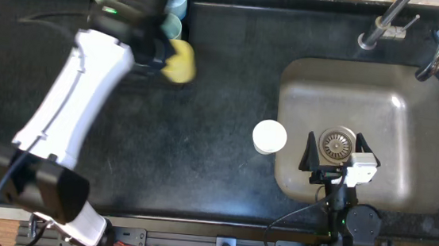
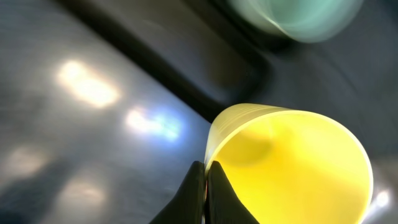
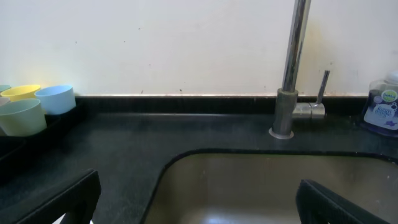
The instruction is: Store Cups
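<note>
slippage is the main worry. the left gripper (image 2: 206, 186) pinches the yellow cup (image 2: 292, 168) by one thin bit of rim, fingers closed on its wall. the cup hangs in the air, seemingly tilted, near the edge of the tray (image 2: 174, 56). so shallow a pinch could let it swing or drop onto the counter (image 1: 223, 83) if the arm jerks. the tray holds other cups, a green cup (image 2: 298, 18) nearest, so coming in low or off-line might topple that one or catch the tray's lip. letting go while tilted would likely send the yellow cup rolling. a white cup (image 1: 269, 136) stands on the counter beside the sink (image 1: 413, 100), near the right gripper (image 1: 335, 153), which hangs wide open over the sink. a careless reach could nudge it in.
</note>
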Motion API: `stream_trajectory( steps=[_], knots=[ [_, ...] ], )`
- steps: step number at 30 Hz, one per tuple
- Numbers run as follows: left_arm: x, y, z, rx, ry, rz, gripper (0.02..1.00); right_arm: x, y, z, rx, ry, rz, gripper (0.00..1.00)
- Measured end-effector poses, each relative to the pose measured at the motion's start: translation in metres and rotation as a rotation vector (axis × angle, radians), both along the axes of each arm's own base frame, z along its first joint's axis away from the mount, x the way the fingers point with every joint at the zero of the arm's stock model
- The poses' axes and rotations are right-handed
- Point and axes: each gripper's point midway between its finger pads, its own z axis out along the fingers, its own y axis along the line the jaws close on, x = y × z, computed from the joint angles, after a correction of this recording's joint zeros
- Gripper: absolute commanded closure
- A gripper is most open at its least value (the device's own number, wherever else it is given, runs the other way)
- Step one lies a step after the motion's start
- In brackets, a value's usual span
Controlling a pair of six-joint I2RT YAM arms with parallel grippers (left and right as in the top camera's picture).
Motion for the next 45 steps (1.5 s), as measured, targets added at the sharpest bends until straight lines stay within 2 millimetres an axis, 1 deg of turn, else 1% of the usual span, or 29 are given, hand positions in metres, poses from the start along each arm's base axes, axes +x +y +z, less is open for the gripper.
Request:
stream_trajectory(
  steps=[1, 4, 7, 10, 12, 16, 21, 32, 38, 45],
  knots=[
    [0.0, 0.016, -0.001, 0.005, 0.015, 0.04, 0.98, 0.0, 0.0, 0.0, 0.0, 0.0, 0.0, 0.003],
    [0.004, 0.051, -0.002, 0.007, 0.024, 0.129, 0.982, 0.0, 0.0, 0.0, 0.0, 0.001, 0.0, 0.003],
    [0.006, 0.072, -0.002, 0.005, 0.019, 0.186, 0.982, 0.0, 0.0, 0.0, 0.0, 0.0, 0.0, 0.003],
    [0.008, 0.087, -0.004, 0.004, 0.016, 0.225, 0.982, 0.0, 0.0, 0.0, 0.0, 0.0, 0.0, 0.005],
    [0.007, 0.093, -0.007, 0.005, 0.022, 0.242, 0.98, 0.0, 0.0, 0.0, 0.0, 0.0, 0.0, 0.003],
    [0.007, 0.097, -0.012, 0.011, 0.03, 0.249, 0.982, 0.0, 0.0, 0.0, 0.0, 0.0, 0.0, 0.005],
    [0.016, 0.098, -0.017, 0.018, 0.017, 0.252, 0.98, 0.0, 0.0, 0.0, 0.0, 0.0, 0.0, 0.003],
    [0.035, 0.102, -0.041, 0.047, 0.018, 0.256, 0.976, 0.0, 0.0, 0.0, 0.0, 0.0, 0.0, 0.003],
    [0.037, 0.103, -0.058, 0.06, 0.056, 0.255, 0.972, 0.0, 0.0, 0.0, 0.0, 0.001, 0.0, 0.003],
    [0.04, 0.104, -0.067, 0.068, 0.054, 0.256, 0.954, 0.0, 0.0, 0.0, 0.0, 0.0, 0.0, 0.005]
  ],
)
